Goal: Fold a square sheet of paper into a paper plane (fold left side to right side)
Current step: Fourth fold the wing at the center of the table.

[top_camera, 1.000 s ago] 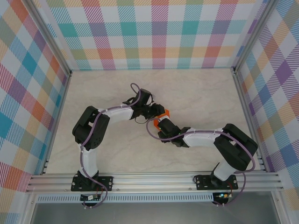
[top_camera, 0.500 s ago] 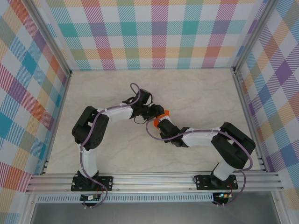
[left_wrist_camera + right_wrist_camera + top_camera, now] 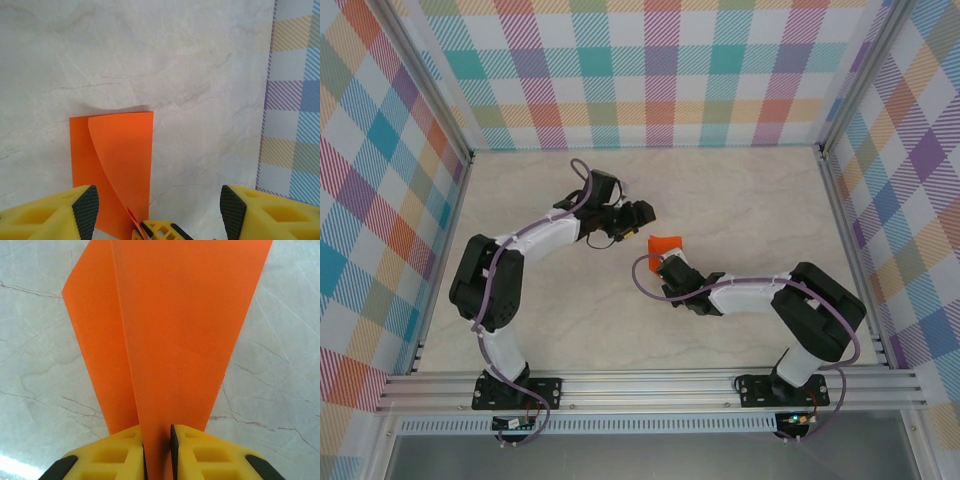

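The orange paper sheet (image 3: 663,244) lies near the middle of the pale marbled bench (image 3: 750,200). It is plain, unmarked and doubled over on itself. Its far end rests flat with a straight edge, while the upper layer curls up in a soft curve toward its near end. There the right gripper (image 3: 157,446) is closing its jaws on the sheet, and the two layers spread apart beyond the jaws. The left gripper (image 3: 159,200) hangs close by, jaws wide apart with nothing between them.
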### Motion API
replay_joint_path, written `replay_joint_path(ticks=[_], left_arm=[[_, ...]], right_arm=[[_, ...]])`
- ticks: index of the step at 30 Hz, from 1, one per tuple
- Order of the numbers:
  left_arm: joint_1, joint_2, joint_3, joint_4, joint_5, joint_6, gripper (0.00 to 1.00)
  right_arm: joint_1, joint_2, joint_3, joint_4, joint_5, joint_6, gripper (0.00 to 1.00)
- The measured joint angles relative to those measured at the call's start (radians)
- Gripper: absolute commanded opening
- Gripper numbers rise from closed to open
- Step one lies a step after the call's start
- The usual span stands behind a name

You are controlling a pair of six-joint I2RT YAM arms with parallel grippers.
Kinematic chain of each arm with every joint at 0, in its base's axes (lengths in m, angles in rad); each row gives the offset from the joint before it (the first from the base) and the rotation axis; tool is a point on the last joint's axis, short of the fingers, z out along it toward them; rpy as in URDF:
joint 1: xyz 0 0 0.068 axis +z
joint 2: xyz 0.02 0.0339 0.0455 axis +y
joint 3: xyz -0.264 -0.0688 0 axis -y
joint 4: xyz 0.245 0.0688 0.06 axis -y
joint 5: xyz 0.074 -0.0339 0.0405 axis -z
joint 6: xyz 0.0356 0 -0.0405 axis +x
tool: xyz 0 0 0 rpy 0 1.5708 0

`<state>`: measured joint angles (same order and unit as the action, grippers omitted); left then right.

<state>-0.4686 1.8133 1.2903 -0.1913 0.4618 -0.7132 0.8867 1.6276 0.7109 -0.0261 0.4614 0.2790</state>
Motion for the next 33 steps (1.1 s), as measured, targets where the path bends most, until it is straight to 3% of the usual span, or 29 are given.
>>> replay_joint_path(ticks=[7,15,22,28,33], left_arm=[[0.019,-0.114,-0.137,0.013,0.001,0.004,0.68],[0.007,-0.153,-0.331,0.064,0.017,-0.013,0.65],[-0.062,-0.122,-0.324,0.126,0.023,-0.035,0.57],[-0.117,-0.018,-0.268,0.153,0.028,-0.054,0.36],[-0.135,0.035,-0.222,0.158,0.027,-0.057,0.36]], right_arm=[[-0.010,-0.003,0.000,0.000,-0.039,0.016,0.18],[-0.084,-0.032,-0.010,-0.003,-0.194,0.055,0.17],[-0.126,-0.058,-0.034,0.000,-0.290,0.092,0.17],[-0.129,-0.061,-0.038,0.003,-0.306,0.106,0.17],[-0.137,-0.061,-0.040,0.007,-0.320,0.108,0.16]])
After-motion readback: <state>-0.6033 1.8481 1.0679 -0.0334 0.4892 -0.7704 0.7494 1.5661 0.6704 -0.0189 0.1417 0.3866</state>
